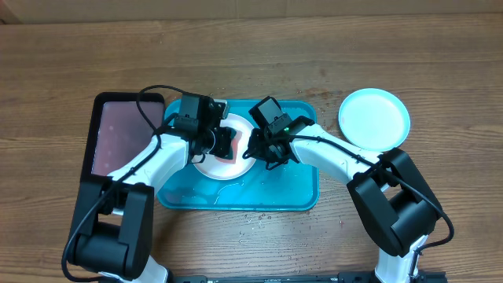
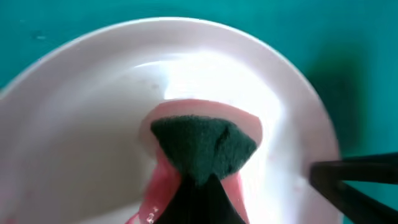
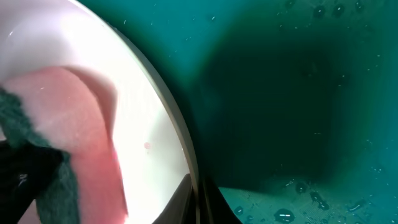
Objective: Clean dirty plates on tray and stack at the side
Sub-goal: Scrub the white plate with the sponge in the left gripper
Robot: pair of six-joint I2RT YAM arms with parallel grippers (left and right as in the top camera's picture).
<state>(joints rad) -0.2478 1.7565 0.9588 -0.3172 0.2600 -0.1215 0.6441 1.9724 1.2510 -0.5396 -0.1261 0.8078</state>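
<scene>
Pinches a pink sponge (image 2: 205,146) tight in the left gripper (image 1: 225,143), pink face pressed down on the white plate (image 2: 87,118) directly beneath the fingertips. Clamps the same plate's rim in the right gripper (image 1: 256,148), a dark finger on each side of the edge, just beside the left gripper and facing it across the plate. Finds the white plate lying inside the turquoise tray (image 1: 291,192), which spreads under both grippers and carries water drops (image 3: 283,214) just past the right fingers. Leaves a light blue plate (image 1: 374,118) on the wooden table (image 1: 440,71), off the tray, well out beyond the right gripper. Shows a black-rimmed pinkish tray (image 1: 118,137) near the left gripper's outer side.
</scene>
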